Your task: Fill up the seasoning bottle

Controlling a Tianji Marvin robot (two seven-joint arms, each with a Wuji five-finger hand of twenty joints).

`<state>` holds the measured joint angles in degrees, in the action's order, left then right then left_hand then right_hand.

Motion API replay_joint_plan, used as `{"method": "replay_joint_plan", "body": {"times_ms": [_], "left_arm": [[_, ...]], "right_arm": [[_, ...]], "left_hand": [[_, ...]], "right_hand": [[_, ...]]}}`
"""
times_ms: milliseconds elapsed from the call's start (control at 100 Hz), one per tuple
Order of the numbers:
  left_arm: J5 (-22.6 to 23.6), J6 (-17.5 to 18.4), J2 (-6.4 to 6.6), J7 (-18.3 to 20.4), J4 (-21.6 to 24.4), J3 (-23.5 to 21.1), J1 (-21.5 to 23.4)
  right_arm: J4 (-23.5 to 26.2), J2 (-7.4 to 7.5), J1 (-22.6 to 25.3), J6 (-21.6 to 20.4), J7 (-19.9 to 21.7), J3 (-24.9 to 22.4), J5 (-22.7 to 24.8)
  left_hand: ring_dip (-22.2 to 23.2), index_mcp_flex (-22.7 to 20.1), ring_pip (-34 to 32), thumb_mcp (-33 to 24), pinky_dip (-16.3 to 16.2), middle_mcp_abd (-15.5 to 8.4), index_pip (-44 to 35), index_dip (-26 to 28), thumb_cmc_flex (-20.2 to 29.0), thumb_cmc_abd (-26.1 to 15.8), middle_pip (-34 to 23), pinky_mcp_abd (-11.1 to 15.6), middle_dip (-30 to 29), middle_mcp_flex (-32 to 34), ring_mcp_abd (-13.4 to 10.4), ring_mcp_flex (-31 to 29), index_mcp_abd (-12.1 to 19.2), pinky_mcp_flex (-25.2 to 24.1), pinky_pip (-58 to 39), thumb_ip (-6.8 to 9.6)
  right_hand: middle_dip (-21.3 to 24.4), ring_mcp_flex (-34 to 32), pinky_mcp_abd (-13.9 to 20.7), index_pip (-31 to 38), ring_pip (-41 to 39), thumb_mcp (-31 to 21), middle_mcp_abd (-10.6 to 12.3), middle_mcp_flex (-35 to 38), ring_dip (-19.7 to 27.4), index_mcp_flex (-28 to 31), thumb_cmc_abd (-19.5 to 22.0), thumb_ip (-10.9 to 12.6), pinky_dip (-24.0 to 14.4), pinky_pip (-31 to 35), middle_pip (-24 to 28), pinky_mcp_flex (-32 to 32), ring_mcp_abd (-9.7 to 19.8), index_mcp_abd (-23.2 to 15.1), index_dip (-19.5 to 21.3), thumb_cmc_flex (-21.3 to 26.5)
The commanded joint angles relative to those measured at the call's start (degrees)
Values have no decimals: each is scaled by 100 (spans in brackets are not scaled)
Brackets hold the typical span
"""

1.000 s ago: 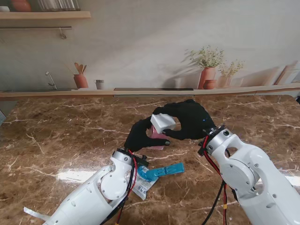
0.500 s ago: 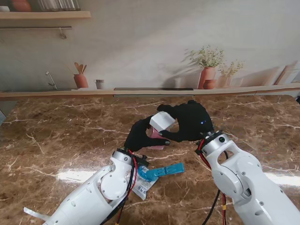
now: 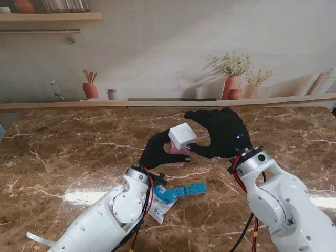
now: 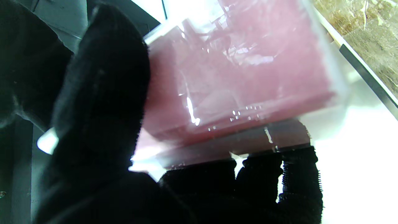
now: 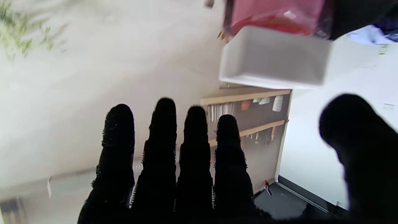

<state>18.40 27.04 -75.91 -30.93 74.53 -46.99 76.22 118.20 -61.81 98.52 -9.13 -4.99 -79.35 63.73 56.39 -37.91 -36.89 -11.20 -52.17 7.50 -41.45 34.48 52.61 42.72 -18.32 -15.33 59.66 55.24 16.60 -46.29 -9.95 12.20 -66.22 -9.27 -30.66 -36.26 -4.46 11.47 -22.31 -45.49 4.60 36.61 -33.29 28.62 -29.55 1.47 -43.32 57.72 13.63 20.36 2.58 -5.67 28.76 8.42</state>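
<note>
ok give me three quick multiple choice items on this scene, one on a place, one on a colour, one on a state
1. Where does the blue packet lie?
A on the shelf
B on the table, nearer to me than the bottle
C on the wall ledge

2. The bottle's cap is:
A white
B green
C black

3. The right robot hand is:
A shut on the cap
B shut on the packet
C open

Answers:
1 B, it lies flat between the two arms.
2 A, it shows white above the pink contents.
3 C, its fingers are spread and off the cap; the left robot hand holds the bottle.
</note>
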Motion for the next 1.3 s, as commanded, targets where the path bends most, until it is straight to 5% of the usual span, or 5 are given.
{"method": "replay_joint_plan", "body": {"times_ms": [0,290,470,840,1290], "left_arm": [[15,12,-13,-9,47,2,-23],[35,33,-6,14,32,16,-41],[55,36,-3,17,25,18,-57],[59,16,-14,-14,33,35,-47],[58,13,-11,-3,39,40,-45]], "right_arm": [[95,35,-3,-168,371,-62,-271],[-27,171,-504,-600,1811,1,-1577],[-129,209,-754,-510,2108,221,-1774],[-333,95,-851,-109,1094,604,-828],[5,114,-724,1255,1492,883,344]], "left_hand": [[258,-1093,-770,-2237,-112,-660,-1333,477,1294,-2092,-285,281,188,412,-238,-376,1905,-107,99,-79],[259,-1104,-770,-2244,-116,-642,-1332,473,1298,-2095,-287,282,184,412,-231,-372,1889,-110,96,-78],[261,-1111,-776,-2244,-118,-646,-1331,473,1297,-2091,-290,280,183,413,-219,-375,1889,-110,94,-79],[260,-1113,-776,-2252,-117,-656,-1334,479,1293,-2088,-301,275,185,418,-228,-379,1895,-117,99,-83],[260,-1100,-770,-2252,-118,-667,-1339,490,1287,-2094,-305,277,185,414,-239,-375,1910,-117,100,-87]], "right_hand": [[470,532,-71,-196,700,-145,-104,-625,521,-320,-339,232,84,-618,-448,-344,-28,142,104,558],[1439,1043,-217,-377,1613,-767,-142,-843,1530,-567,-828,2268,90,-2034,-821,-814,64,376,271,1967],[1349,673,-282,-226,1464,-819,-80,-177,1499,-206,-791,2519,116,-2152,-542,-908,-3,194,311,2056],[-947,-2114,-230,195,-2007,-16,278,1914,-1082,427,-258,-20,-614,747,1346,1185,170,291,94,193],[402,-2269,-194,-58,-1179,507,-355,1984,-129,241,1944,230,422,1686,194,1435,-429,184,-302,-1605]]}}
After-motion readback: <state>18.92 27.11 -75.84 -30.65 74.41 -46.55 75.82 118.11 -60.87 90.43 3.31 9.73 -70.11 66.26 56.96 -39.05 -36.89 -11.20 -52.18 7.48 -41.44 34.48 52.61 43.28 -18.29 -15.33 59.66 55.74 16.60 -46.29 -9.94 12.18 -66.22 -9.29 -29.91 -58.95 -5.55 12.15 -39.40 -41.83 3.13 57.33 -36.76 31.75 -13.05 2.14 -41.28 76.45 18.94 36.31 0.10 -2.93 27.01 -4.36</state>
